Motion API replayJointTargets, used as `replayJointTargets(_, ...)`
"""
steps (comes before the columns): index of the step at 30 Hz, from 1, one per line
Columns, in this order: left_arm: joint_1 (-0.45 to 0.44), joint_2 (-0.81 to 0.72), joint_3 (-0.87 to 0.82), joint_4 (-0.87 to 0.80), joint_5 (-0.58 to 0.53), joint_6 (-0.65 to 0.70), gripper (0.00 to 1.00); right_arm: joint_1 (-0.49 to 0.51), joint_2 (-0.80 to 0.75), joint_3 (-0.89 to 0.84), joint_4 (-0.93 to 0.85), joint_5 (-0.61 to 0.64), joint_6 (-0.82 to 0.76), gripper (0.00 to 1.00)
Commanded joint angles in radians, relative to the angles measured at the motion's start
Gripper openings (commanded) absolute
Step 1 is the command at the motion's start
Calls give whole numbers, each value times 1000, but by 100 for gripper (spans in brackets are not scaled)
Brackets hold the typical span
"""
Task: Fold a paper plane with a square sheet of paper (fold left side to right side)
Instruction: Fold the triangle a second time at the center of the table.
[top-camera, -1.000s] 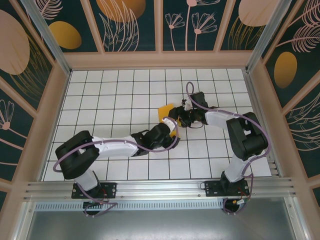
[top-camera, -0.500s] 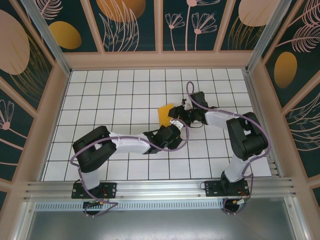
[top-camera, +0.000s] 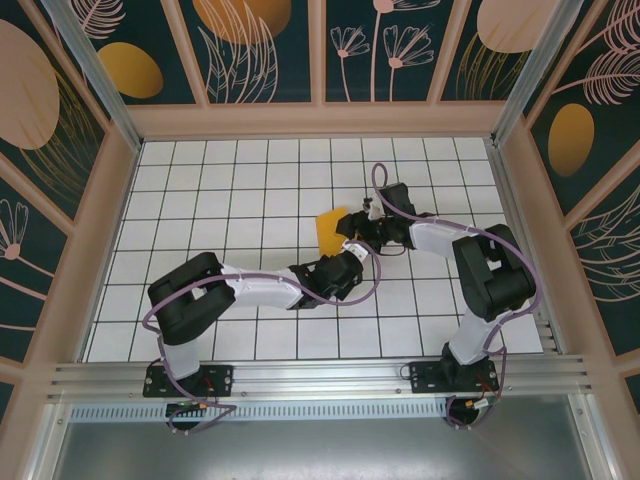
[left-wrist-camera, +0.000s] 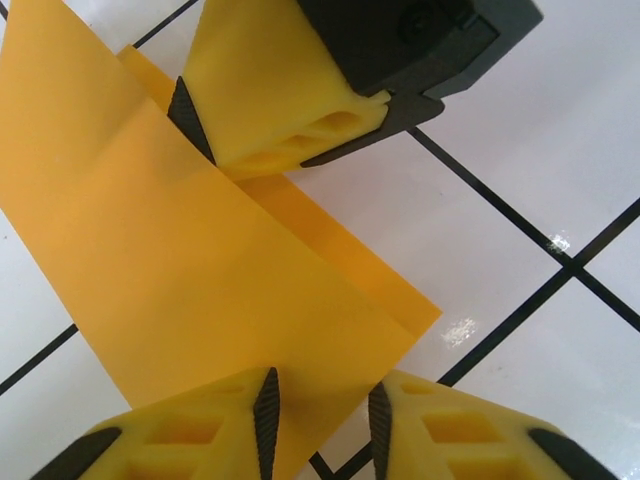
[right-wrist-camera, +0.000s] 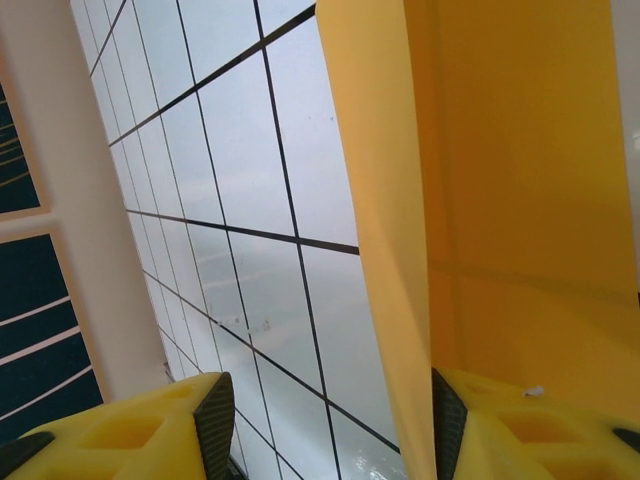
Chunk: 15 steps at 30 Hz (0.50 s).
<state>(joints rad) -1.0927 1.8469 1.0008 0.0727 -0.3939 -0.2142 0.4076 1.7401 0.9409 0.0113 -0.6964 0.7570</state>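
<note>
The fingers of the left gripper (left-wrist-camera: 320, 412) sit narrowly apart around the near edge of the thin bright orange square sheet of paper (left-wrist-camera: 200, 270), which lies mid white tiled surface (top-camera: 220, 200) with one flap raised, uncreased, between the spread fingers of the right gripper (right-wrist-camera: 328, 388), so the first fold looks unfinished.

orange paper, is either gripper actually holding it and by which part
Not clamped yet: the orange paper has its corner between the parted fingers of the left gripper, and leans on one finger of the open right gripper.
</note>
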Motion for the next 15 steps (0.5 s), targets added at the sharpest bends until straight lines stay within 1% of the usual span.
replayJointTargets(1, -5, 3, 14, -7, -12, 3, 27, 5, 16, 35, -26, 22, -29, 56)
replayJointTargets(5, -6, 1, 17, -13, -18, -1, 14, 5, 19, 40, -33, 29, -36, 56)
replayJointTargets(8, -5, -5, 13, -12, -23, -7, 6, 4, 11, 44, -39, 36, -44, 56)
replayJointTargets(11, -5, -16, 9, -7, -22, -11, 1, -2, -5, 51, -54, 54, -54, 57)
replayJointTargets(15, -2, -29, 6, -4, -13, -19, 0, -12, -25, 58, -70, 56, -67, 59)
